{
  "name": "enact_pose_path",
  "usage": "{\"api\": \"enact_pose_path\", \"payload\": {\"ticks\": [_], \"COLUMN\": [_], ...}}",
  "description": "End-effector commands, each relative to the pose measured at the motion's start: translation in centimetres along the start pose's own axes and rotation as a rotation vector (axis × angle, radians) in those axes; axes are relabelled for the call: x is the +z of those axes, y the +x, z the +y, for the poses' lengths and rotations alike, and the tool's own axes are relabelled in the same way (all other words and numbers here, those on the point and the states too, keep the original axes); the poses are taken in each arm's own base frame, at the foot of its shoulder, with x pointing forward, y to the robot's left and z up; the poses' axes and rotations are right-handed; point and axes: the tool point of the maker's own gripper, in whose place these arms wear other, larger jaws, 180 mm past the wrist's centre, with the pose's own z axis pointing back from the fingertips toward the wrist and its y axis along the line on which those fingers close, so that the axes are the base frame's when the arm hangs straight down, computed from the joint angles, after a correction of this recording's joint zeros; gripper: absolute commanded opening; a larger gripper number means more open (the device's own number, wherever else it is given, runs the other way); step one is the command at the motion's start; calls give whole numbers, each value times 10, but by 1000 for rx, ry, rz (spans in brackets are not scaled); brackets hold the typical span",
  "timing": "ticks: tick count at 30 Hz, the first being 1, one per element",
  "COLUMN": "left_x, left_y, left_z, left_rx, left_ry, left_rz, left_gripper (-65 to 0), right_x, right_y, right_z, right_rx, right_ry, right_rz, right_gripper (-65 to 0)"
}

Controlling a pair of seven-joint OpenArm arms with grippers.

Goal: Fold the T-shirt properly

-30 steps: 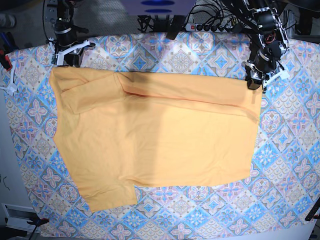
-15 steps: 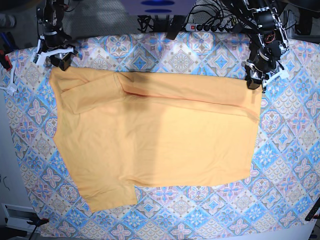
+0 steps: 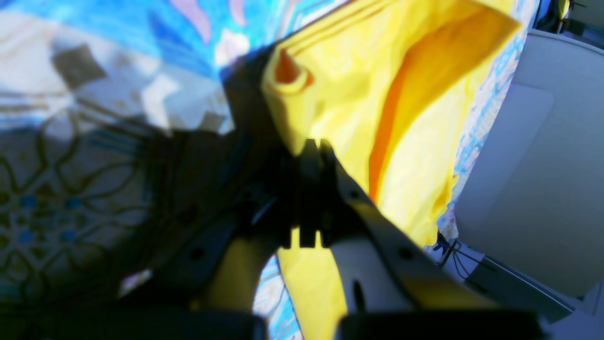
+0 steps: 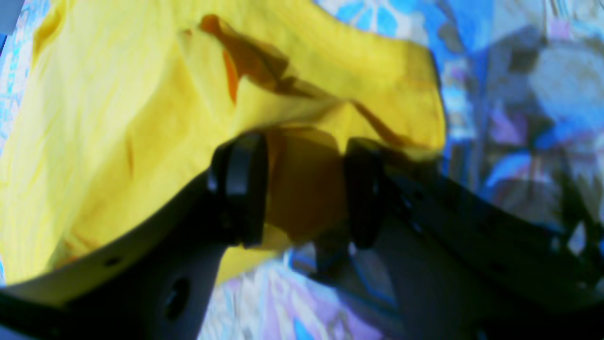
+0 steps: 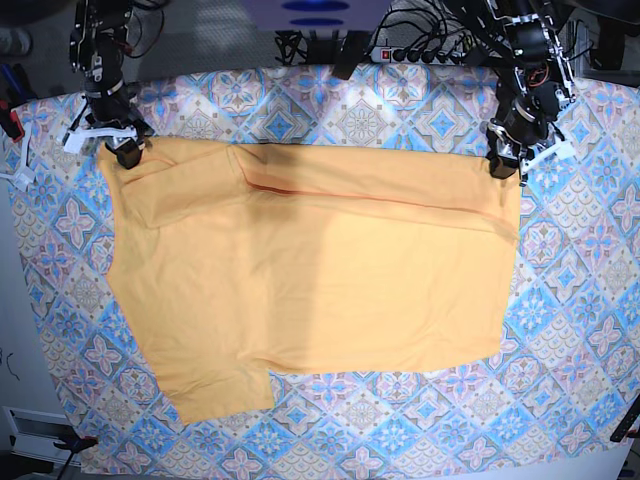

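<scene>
Both wrist views are blurry, so small details are hard to make out. The patterned cloth [image 5: 420, 130] with blue and pink tiles runs off the edges of the base view. The soft yellow-orange T-shirt [image 5: 320, 290] lies on it in the middle, mostly flat, with its top edge folded over in a long band. At the upper right of the base view, the left gripper [image 5: 500, 160] is pinched tight on the shirt's corner. At the upper left, the right gripper [image 5: 120, 150] sits at the other corner, jaws apart, with cloth between them.
</scene>
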Motion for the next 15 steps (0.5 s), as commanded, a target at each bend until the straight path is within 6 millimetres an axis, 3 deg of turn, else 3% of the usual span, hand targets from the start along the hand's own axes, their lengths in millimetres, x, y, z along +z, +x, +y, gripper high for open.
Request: {"api": "enact_pose_path", "payload": {"ticks": [1, 9, 15], "left_x": [2, 2, 2], "left_y": [6, 5, 4], "left_z": [-8, -9, -8], "left_rx": [-13, -12, -9], "left_ry": [-27, -30, -29], "left_rz": [-7, -4, -3], "left_gripper": [-650, -650, -650], "right_x": [2, 4, 11], "right_y": [4, 3, 4], "right_z": [-3, -5, -2], "right_rx": [11, 11, 25], "right_ry": [-4, -10, 2], "right_rz": [-3, 1, -5], "right_gripper": [-393, -638, -650]}}
